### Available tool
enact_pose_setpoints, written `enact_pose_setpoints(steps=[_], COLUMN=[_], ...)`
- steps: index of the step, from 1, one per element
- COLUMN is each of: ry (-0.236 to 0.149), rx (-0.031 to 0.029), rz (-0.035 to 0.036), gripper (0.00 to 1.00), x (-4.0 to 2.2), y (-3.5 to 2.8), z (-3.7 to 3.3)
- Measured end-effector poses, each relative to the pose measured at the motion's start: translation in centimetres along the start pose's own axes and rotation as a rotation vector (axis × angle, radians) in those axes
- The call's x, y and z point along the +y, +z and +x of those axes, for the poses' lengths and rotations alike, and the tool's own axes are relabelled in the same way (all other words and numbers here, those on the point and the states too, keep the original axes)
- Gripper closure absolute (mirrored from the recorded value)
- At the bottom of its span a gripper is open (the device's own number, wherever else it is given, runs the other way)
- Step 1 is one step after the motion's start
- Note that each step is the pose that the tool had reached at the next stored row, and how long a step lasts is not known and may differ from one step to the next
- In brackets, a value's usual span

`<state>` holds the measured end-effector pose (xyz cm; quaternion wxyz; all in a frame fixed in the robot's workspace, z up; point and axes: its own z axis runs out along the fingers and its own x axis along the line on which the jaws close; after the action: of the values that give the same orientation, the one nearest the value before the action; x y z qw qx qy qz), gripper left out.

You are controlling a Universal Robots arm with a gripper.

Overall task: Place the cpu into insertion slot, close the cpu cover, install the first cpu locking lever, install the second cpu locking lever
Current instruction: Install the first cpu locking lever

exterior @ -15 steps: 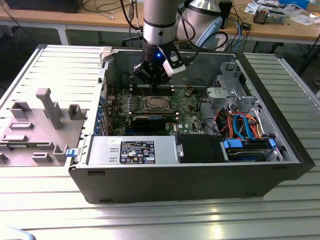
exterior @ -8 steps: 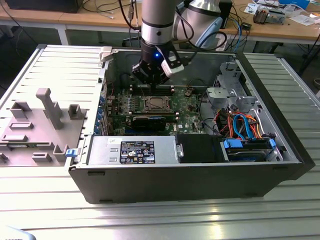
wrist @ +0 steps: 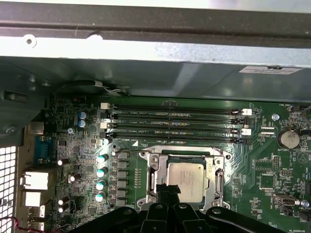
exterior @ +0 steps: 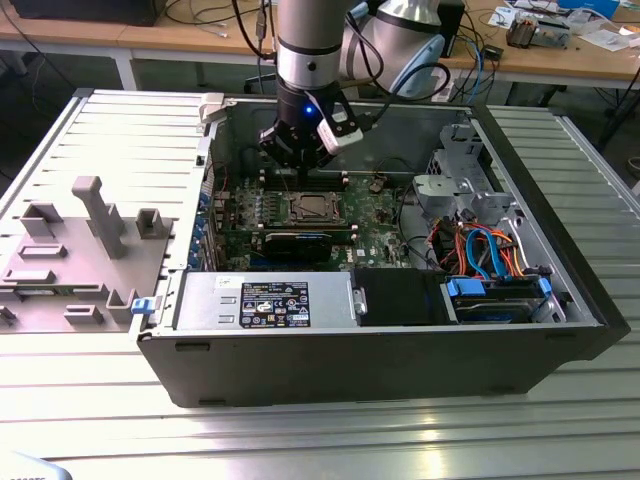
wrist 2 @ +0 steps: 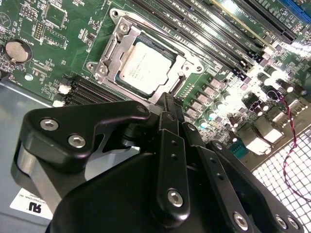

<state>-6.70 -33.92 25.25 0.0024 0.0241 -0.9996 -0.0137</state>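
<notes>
Now, down at the business end, the gripper [wrist 2: 167,99] has its two black fingers [wrist: 167,190] drawn together to a narrow tip with nothing between them — pressed shut and empty, as far as both wrist views show. That tip hangs in the air some centimetres above the cpu cover [wrist 2: 114,51], not touching it. Look just past it: the cpu [wrist 2: 146,68] is already lying flat in the insertion slot [wrist: 188,175], silvery top up, and the cover frame lies down around it with the chip showing through the central opening. So placement looks done and the cover looks closed, or very nearly. A thin wire lever [wrist 2: 160,41] runs along one side of the frame, between the socket and the long memory slots [wrist: 175,121]; whether it is latched is too fine to tell. My read on handling: the chip is light, rigid and fragile, best left alone now. The cover is thin stiff sheet metal, springy at its hinge, best pressed on its solid border. The levers are slim, stiff, springy and probably slippery, best caught near the free end. In the exterior view the arm hangs over the motherboard [exterior: 375,215] inside the open computer case [exterior: 400,350].
</notes>
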Motion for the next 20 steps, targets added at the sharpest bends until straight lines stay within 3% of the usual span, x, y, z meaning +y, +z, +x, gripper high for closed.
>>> enact_pose_setpoints(steps=[20], ry=[0.0], rx=[0.0], rz=[0.0], gripper=[0.89], x=[0.02], y=[-0.59], z=[0.01])
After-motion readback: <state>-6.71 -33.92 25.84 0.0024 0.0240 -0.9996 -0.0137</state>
